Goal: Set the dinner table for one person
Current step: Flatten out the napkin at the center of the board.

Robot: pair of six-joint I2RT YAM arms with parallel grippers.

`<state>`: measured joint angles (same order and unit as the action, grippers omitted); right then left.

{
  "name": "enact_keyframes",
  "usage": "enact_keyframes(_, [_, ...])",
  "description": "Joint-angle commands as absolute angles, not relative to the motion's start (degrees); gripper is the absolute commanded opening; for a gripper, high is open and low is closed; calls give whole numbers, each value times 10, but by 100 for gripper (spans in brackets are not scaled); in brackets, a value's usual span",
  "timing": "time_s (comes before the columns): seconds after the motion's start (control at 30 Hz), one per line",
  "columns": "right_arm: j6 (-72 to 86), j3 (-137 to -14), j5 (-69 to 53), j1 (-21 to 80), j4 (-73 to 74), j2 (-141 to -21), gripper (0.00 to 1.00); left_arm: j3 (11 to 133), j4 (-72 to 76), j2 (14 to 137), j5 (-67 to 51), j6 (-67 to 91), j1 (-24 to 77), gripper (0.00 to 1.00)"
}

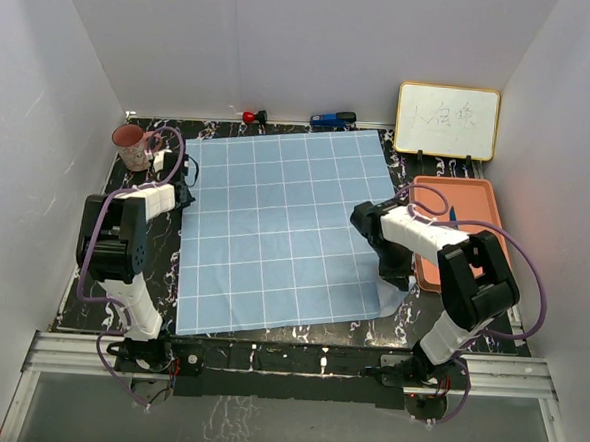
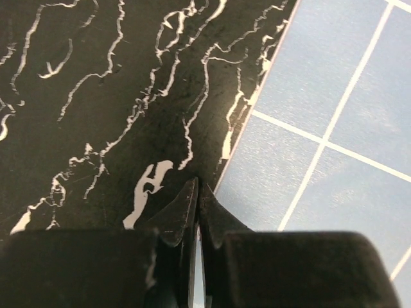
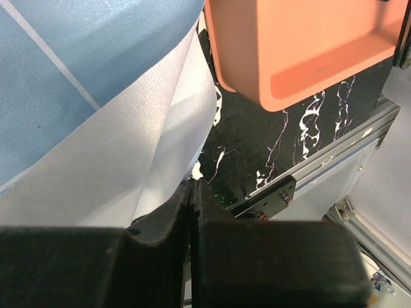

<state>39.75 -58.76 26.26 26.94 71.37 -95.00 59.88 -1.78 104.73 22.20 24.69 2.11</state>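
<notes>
The dinner table (image 1: pixel 298 336) is black with white veins, and a light-blue gridded cloth (image 1: pixel 284 230) lies a little askew across its middle. My left gripper (image 1: pixel 183 196) is low at the cloth's left edge. In the left wrist view its jaws (image 2: pixel 198 183) are shut where the cloth (image 2: pixel 334 96) meets the table (image 2: pixel 96 96), with a blue sliver showing between them. My right gripper (image 1: pixel 397 280) is shut at the cloth's near right corner. There the cloth (image 3: pixel 83 51) is lifted and folded, white underside showing, and runs into the shut gripper (image 3: pixel 192 183).
An orange tray (image 1: pixel 466 201) stands right of the cloth, close beside my right arm, and its corner (image 3: pixel 289 38) nearly touches the fold. A pink mug (image 1: pixel 131 146) sits at the back left. A whiteboard (image 1: pixel 447 120), a red item (image 1: pixel 248 116) and a blue one (image 1: pixel 333 118) line the back. The metal rail (image 3: pixel 321 167) runs along the front.
</notes>
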Motion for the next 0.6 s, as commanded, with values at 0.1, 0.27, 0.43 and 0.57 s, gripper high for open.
enact_keyframes(0.1, [398, -662, 247, 284, 701, -937, 0, 599, -7, 995, 103, 271, 25, 0])
enact_keyframes(0.27, [378, -705, 214, 313, 674, -960, 0, 615, -12, 961, 64, 275, 44, 0])
enact_keyframes(0.43, [364, -757, 197, 327, 652, -958, 0, 619, 3, 959, 25, 283, 59, 0])
enact_keyframes(0.57, [345, -785, 171, 328, 632, -949, 0, 632, -5, 990, 0, 284, 67, 0])
